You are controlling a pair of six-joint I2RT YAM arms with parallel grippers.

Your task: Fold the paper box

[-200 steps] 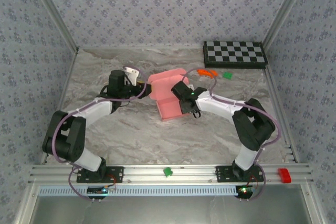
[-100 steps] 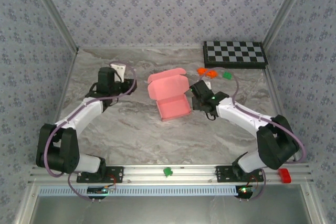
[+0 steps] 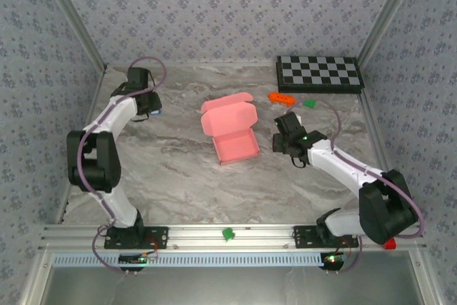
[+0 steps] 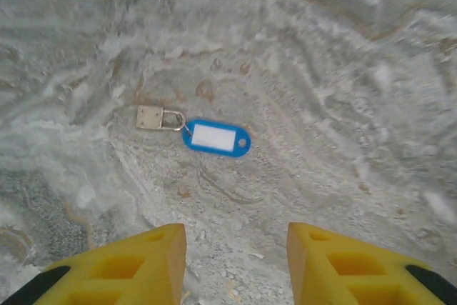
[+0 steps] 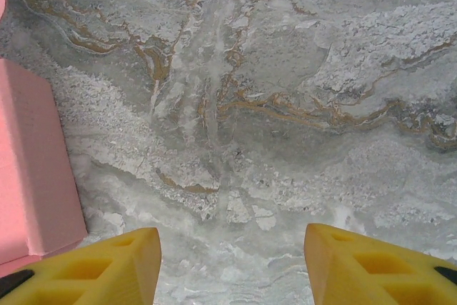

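Observation:
The salmon-pink paper box (image 3: 230,131) lies in the middle of the table, its lid leaning open toward the back and its shallow tray toward the front. In the right wrist view the box's side (image 5: 28,169) runs along the left edge. My right gripper (image 3: 283,138) hovers just right of the box, apart from it. Its yellow fingers stand open over bare marble (image 5: 232,241). My left gripper (image 3: 148,107) is far to the left at the back, well away from the box. It is open too (image 4: 235,237), with nothing between its fingers.
A blue key tag (image 4: 215,137) joined to a small padlock (image 4: 150,117) lies on the marble ahead of the left gripper. A checkerboard (image 3: 320,73) sits at the back right, with an orange block (image 3: 281,96) and a green piece (image 3: 309,103) near it. Patterned walls close three sides.
Both arms have drawn back from the box. The left arm swung out to the far left rear, the right gripper slid rightward. The box stays where it was, lid open.

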